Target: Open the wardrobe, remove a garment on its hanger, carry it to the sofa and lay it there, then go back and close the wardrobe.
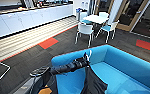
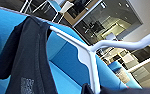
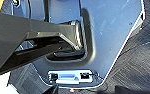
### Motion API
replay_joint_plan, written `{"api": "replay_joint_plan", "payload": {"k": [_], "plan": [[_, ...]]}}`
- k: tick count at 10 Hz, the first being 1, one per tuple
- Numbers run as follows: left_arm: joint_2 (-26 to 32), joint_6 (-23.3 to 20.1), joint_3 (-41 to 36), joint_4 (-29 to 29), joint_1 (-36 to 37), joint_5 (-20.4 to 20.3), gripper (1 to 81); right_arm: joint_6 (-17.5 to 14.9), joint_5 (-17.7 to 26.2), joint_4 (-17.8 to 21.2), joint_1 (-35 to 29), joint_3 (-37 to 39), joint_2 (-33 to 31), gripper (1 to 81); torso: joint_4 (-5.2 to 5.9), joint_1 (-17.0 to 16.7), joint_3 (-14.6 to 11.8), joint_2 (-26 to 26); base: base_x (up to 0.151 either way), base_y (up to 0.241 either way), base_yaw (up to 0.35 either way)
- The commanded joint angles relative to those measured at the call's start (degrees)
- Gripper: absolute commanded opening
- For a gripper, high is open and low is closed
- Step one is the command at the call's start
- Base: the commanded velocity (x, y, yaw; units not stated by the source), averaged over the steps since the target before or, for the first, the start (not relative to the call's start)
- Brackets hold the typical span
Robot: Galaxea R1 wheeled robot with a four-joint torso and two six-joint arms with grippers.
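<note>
**Entry: garment held over the sofa**

Head view: left gripper [image 1: 86,59] grasping the hanger [image 1: 89,54]; black garment [image 1: 93,82] hangs just below it, above the blue sofa [image 1: 131,67].

Left wrist view: hanger [image 2: 91,50] tilted. Advice: lower gently so the fabric spreads flat.

Right wrist view: claw state cannot be told.

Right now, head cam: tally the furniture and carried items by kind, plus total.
Blue sofa: 1
White table: 1
White chairs: 3 plainly visible
Black shirt: 1
White hanger: 1
Total: 7
</note>
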State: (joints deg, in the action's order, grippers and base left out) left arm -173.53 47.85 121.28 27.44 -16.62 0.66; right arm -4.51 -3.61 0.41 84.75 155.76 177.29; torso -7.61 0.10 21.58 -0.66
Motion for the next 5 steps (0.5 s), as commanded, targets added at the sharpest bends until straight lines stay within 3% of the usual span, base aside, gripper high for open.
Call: {"api": "replay_joint_plan", "payload": {"k": [1, 5], "plan": [[3.18, -0.56, -1.40, 5.25, 8.48, -1.27, 1.0, -0.32, 4.05, 0.02, 0.03, -0.38, 0.46, 81.1, 0.00, 0.00, 0.00, 0.00, 0.000, 0.000, 0.000], [8.72, -0.65, -0.96, 8.07, 6.99, 0.04, 1.0, -0.32, 4.05, 0.02, -0.05, -0.47, 0.46, 81.1, 0.00, 0.00, 0.00, 0.00, 0.000, 0.000, 0.000]]}}
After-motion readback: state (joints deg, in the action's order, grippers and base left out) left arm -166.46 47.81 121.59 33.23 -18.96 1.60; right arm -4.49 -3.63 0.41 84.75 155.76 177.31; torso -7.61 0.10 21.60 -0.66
